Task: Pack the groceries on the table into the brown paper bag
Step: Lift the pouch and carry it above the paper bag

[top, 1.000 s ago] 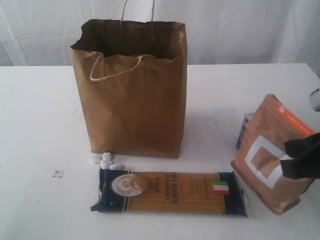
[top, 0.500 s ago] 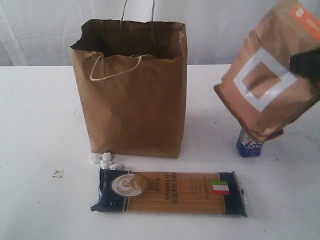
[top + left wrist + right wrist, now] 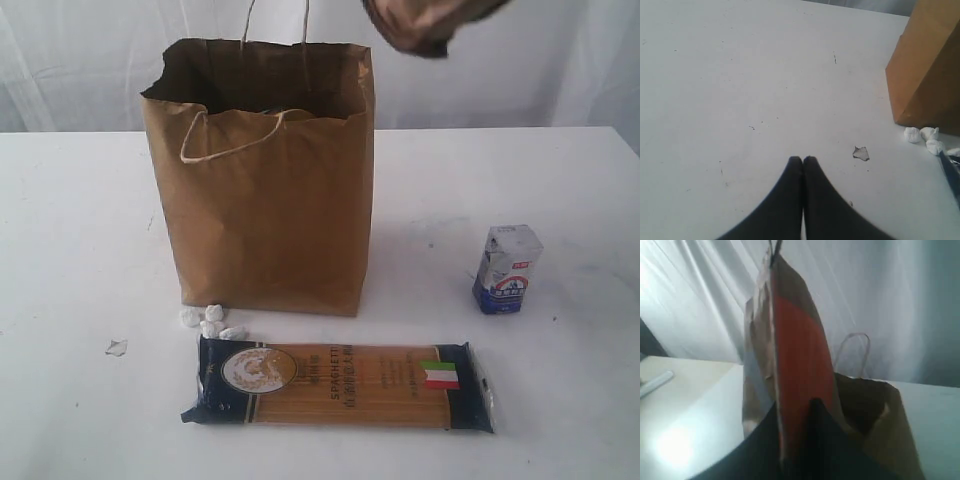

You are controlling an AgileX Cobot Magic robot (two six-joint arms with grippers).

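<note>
Orange-labelled brown pouch (image 3: 430, 25) pinched edge-on in right gripper (image 3: 790, 435), held high just right of the brown paper bag's (image 3: 265, 200) open mouth (likely to clear the rim), spaghetti packet (image 3: 340, 382) and blue-white carton (image 3: 508, 268) unpacked on the table (image 3: 80, 250), left gripper (image 3: 803, 165) pressed together, idle above it.

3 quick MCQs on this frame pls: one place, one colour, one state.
1. Where is the spaghetti packet?
A. Flat on the table, in front of the paper bag
B. Inside the bag
C. Standing on end behind the bag

2. What colours is the carton?
A. Red and black
B. Blue and white
C. Green

3. What state is the pouch in?
A. Lying on the table
B. Leaning on the bag
C. Clamped in the right gripper, up in the air

Answers: A, it lies lengthwise before the bag. B, blue print on white faces. C, the right wrist view shows it pinched, clear of the table.
</note>
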